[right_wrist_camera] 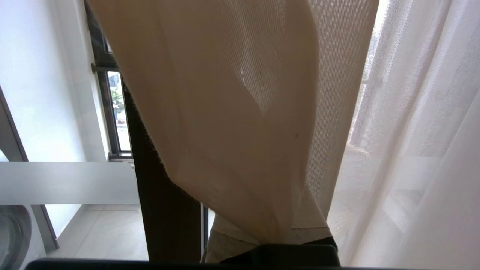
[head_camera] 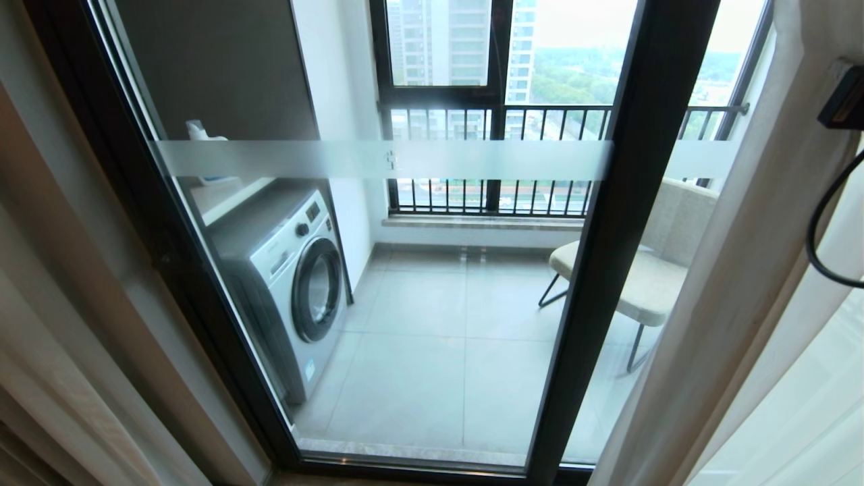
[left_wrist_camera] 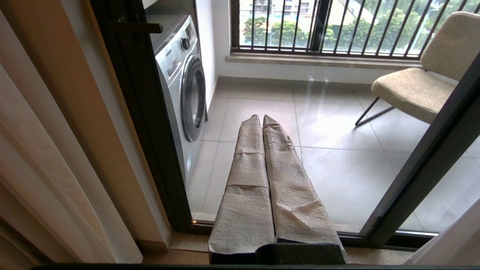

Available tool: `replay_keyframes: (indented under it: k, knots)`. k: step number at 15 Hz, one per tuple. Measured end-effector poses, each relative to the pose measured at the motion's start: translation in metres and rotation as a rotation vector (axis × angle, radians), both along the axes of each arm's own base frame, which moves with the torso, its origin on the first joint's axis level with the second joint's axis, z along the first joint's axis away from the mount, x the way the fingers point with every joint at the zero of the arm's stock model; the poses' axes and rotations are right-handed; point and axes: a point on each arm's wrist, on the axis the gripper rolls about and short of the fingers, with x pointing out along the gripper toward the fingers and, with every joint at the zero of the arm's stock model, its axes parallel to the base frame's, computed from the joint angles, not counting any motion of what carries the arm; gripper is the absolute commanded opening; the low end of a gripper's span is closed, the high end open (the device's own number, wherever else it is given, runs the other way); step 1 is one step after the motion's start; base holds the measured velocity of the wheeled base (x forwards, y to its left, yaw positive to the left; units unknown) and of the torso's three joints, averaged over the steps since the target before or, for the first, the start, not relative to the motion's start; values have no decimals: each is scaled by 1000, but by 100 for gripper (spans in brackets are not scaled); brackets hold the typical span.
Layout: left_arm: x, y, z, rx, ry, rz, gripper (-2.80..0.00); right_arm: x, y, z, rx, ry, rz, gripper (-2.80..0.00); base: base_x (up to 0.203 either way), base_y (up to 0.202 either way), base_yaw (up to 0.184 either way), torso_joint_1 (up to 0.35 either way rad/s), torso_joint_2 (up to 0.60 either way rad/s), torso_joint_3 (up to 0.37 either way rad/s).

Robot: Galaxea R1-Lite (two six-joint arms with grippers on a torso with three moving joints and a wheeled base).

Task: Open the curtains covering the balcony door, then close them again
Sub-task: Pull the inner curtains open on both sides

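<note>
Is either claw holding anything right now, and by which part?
The right claw is shut on the cream curtain, pinching a fold of its fabric. The left claw is shut on nothing.

Small mark on balcony door (head_camera: 607, 223) frosted band, perhaps characters, unreadable

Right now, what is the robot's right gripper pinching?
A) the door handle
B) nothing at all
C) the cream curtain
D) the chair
C: in the right wrist view the right gripper is shut on the edge of the cream curtain, which bunches where the fingers meet, beside the white sheer.
</note>
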Motion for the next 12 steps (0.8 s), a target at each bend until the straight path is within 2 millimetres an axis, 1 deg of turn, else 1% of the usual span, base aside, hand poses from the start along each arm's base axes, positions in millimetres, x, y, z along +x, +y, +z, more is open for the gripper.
replay_keyframes:
  k: [6, 12]
  knots:
    - [0, 0, 0, 0, -1, 0, -280, -1, -3, 1, 2, -6, -10, -280, 0, 0, 0, 0, 0, 0]
    - [0, 0, 0, 0, -1, 1, -280, -2, -11, -1, 5, -1, -36, -280, 0, 0, 0, 0, 0, 0]
